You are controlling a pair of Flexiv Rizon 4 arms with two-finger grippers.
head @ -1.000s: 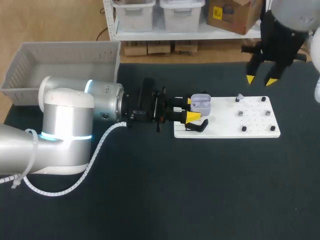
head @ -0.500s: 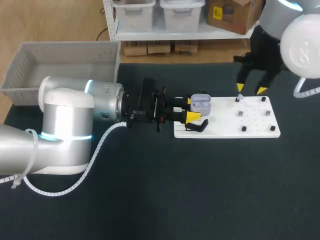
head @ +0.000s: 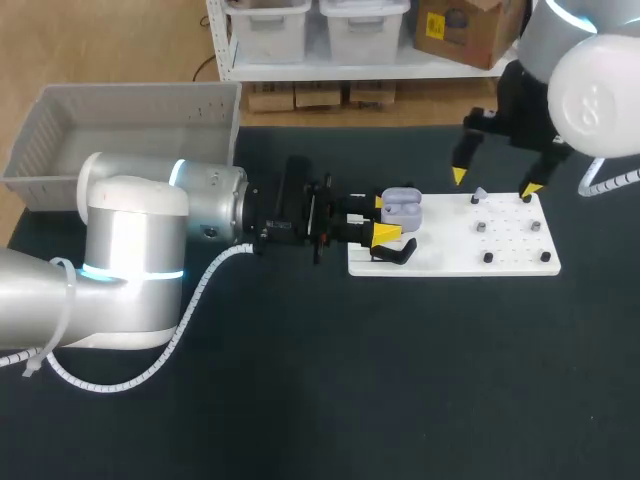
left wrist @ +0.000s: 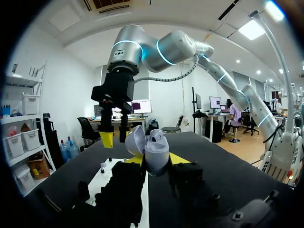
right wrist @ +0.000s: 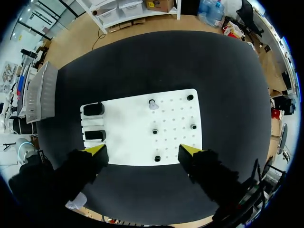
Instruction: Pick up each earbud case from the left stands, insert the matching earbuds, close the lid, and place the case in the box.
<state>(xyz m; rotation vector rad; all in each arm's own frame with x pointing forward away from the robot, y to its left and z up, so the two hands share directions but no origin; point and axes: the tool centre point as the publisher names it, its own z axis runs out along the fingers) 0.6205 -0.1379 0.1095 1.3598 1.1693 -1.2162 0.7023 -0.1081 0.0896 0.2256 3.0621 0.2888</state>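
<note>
The dark bench [head: 300,400] carries everything. My left arm [head: 130,250] lies across it from nine o'clock towards the centre, and my right arm [head: 590,80] comes down from two o'clock. The grey box [head: 130,92] sits at ten o'clock, well apart from the work. I judge it is kept there as the last stop for a finished case.

The white board [head: 450,252] lies at three o'clock of the centre. The left tool [head: 382,218] is clamped on the case [head: 401,207], a yellow tip on each side. It holds the case over the board's nine o'clock end with the lid open, probably so the hollows face up for loading.

The right tool [head: 493,183] hangs over the board's twelve o'clock edge, fingers wide apart and nothing between them. It is just above a small pale piece [head: 478,195] that I take for an earbud, though it is too small to be sure. That placing suits a first pick.

Only the left wrist view shows the case from the side, its lid hinged back, with the right tool beyond it. Only the right wrist view looks straight down. It shows two black stands [right wrist: 94,109] at the board's end, where the head view shows one. It also shows the earbud ahead of the spread fingers and several dark pegs [right wrist: 155,131] on the board.
</note>
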